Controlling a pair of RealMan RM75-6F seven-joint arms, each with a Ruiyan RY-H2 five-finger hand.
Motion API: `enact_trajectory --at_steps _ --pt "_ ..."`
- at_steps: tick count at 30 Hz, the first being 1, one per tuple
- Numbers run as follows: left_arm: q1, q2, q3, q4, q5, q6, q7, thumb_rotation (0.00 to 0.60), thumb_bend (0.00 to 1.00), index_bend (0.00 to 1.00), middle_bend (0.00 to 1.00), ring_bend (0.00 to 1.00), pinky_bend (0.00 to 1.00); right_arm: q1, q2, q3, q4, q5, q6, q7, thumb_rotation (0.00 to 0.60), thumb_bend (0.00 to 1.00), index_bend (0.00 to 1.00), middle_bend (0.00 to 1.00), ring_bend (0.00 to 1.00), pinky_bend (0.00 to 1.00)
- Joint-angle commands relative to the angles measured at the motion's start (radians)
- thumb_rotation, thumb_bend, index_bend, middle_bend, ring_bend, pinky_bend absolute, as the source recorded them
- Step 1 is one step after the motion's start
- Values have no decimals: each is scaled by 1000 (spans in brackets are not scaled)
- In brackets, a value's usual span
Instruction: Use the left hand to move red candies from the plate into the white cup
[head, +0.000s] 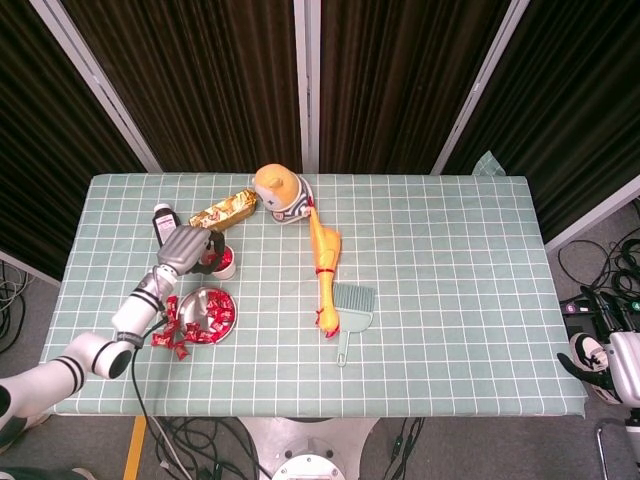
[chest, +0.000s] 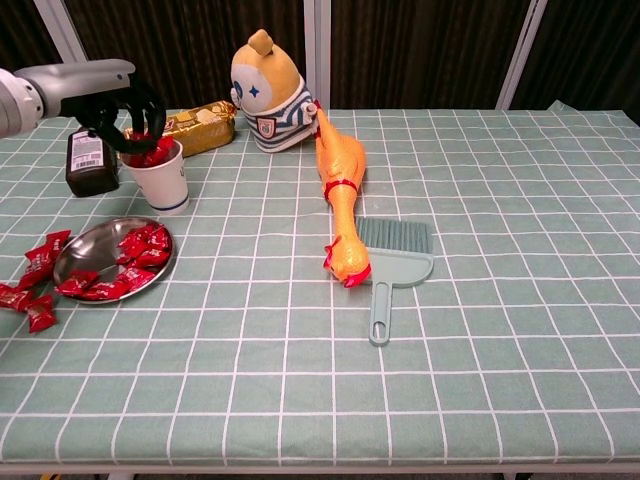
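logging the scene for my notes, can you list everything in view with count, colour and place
table: one, green cloth with white grid
cup: one, white, far left, red candies showing at its rim
plate: one, silver, near the cup, holding red candies
loose candies: several, red, on the cloth left of the plate
bottle: one, dark with white label, left of the cup
packet: one, gold, behind the cup
plush toy: one, orange and white, back centre
rubber chicken: one, orange, centre
dustpan brush: one, pale teal, right of the chicken's head
left hand: over the cup, fingers curved, hold unclear
right hand: off the table's right edge
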Motion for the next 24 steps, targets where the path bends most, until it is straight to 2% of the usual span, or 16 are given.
enact_trajectory --at_steps 1,9,15,20,24 --pt "1 3 0 -6 -2 -2 3 600 484 587 564 469 752 0 1 1 -1 0 0 0 600 101 66 238 80 309" --pt "6 15 -1 -27 -8 -1 16 600 484 534 520 434 717 -4 2 0 -4 -2 7 -2 600 101 69 239 80 310" --pt "31 47 -14 -76 -4 61 27 600 459 344 411 345 621 -4 6 1 -9 -2 7 -4 600 101 71 239 80 310" --pt "85 108 -27 -164 -7 170 63 600 348 318 399 334 581 -5 9 2 -10 -6 13 -4 600 101 72 239 80 310" --pt "137 178 -15 -261 -14 230 118 600 280 318 399 334 571 -2 13 4 -10 -9 14 -3 600 101 73 240 80 310"
